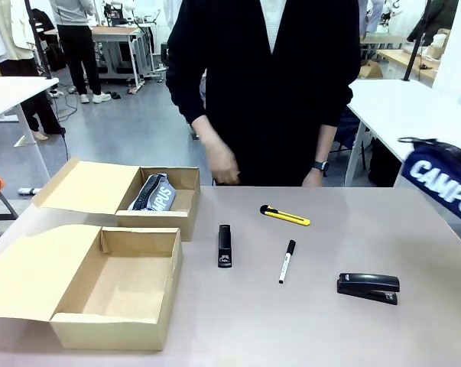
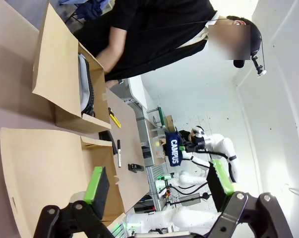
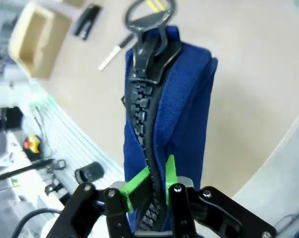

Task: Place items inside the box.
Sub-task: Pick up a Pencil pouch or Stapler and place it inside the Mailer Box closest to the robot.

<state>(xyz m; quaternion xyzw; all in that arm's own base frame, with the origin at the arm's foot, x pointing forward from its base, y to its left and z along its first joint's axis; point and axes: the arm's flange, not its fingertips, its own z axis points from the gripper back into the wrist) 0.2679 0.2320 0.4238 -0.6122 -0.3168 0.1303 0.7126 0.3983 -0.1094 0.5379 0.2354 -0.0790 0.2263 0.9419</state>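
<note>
A navy zip pouch [image 3: 181, 104] hangs in the air, my right gripper [image 3: 156, 182] shut on its zipper edge; it shows at the table's right edge [image 1: 443, 183] and far off [image 2: 173, 148]. A grey pouch [image 1: 155, 193] lies inside the far cardboard box [image 1: 186, 218]. The near box [image 1: 112, 332] stands open with nothing in it. On the table lie a small black stapler [image 1: 225, 246], a yellow utility knife [image 1: 285, 216], a white marker [image 1: 287, 261] and a larger black stapler [image 1: 368, 287]. My left gripper [image 2: 158, 186] hovers open off to the left of the near box [image 2: 45, 163].
A person in a dark top stands at the far side, one hand [image 1: 221, 162] hanging over the table's edge behind the far box. Both boxes' lids [image 1: 83, 186] lie folded out to the left. Bare tabletop [image 1: 291, 329] lies between the items and the front edge.
</note>
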